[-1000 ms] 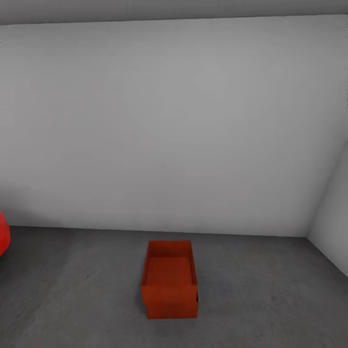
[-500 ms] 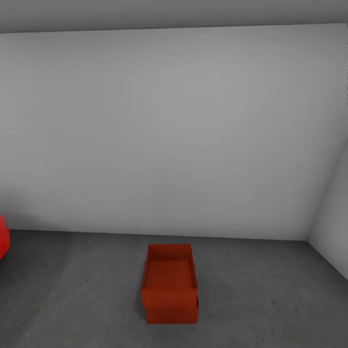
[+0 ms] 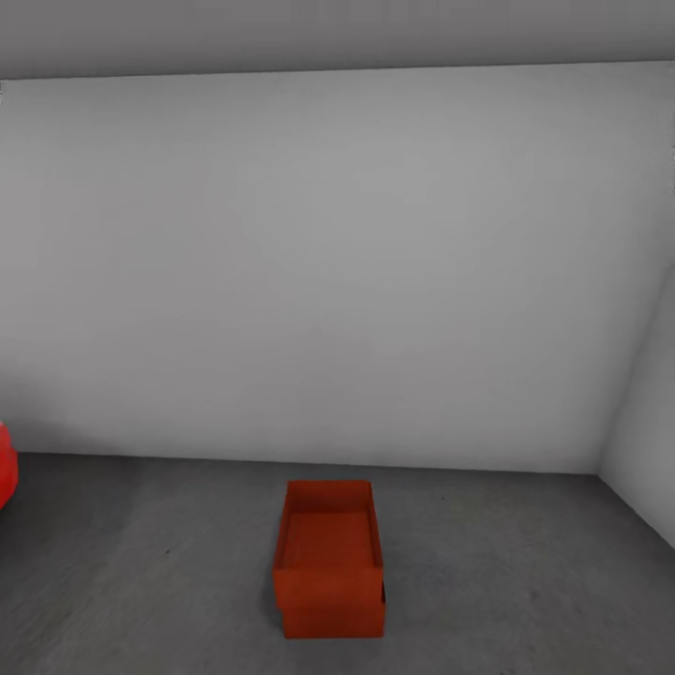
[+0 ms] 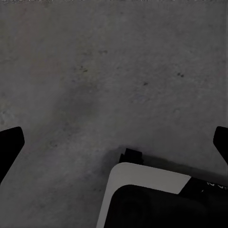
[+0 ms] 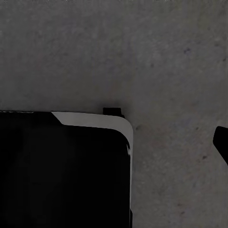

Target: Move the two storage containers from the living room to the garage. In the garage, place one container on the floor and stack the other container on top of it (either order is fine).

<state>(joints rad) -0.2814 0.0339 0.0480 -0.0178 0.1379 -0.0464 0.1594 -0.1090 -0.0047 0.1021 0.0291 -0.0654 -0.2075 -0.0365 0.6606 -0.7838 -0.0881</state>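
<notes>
While both sets of jaws hung spread wide, one storage container (image 3: 329,561) sat stacked on another on the floor (image 3: 516,581).

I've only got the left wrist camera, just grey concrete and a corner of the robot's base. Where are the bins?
Observer: Head view shows them straight ahead on the floor: the upper storage container appears to sit on the lower storage container, slightly offset.
Operator: Anything else near them?
Observer: A rounded red object at the head view's left edge, well apart from the stack.
Operator: And behind?
Observer: A plain pale wall a little beyond the stack.
</notes>
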